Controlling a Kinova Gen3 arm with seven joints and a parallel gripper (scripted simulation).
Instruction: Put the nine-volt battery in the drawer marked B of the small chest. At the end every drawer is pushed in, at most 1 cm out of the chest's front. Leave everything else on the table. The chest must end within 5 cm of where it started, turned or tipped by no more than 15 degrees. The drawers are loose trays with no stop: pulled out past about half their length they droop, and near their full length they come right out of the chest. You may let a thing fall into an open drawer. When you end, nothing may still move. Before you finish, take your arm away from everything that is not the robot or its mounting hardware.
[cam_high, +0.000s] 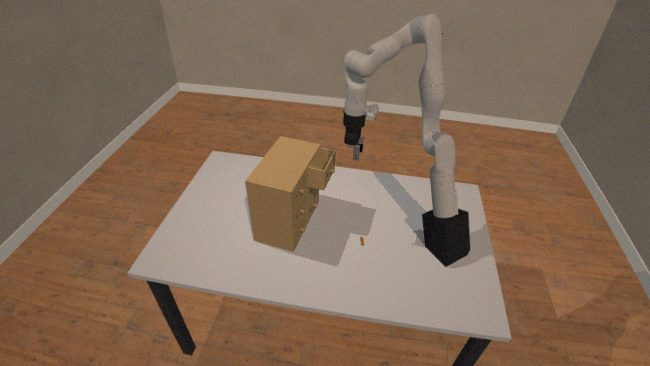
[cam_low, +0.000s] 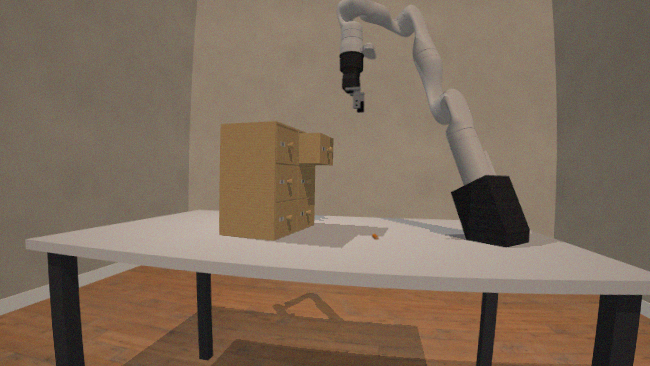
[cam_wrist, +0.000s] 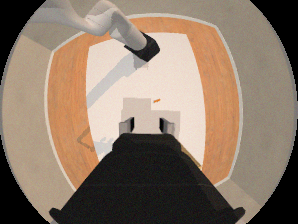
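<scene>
At frame centre the chest (cam_high: 272, 197) has one top drawer (cam_high: 321, 168) out, its inside apparently bare; the gripper (cam_high: 357, 151) above hangs open-fingered, holding nothing.

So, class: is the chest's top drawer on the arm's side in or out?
Out: that drawer juts from the chest, its tray open above; the others sit flush.

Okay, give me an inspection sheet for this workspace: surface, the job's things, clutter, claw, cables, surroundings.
Surface: white table, dark legs.
Job's things: wooden chest upright; one top drawer pulled partly out, the others look pushed in. Labels unreadable. Small orange item, presumably the battery, lies on the table in front of the chest, between it and the arm's black base.
Clutter: nothing seen.
Claw: open, empty, raised above and beside the open drawer.
Cables: nothing seen.
Surroundings: wooden floor, plain walls.
</scene>
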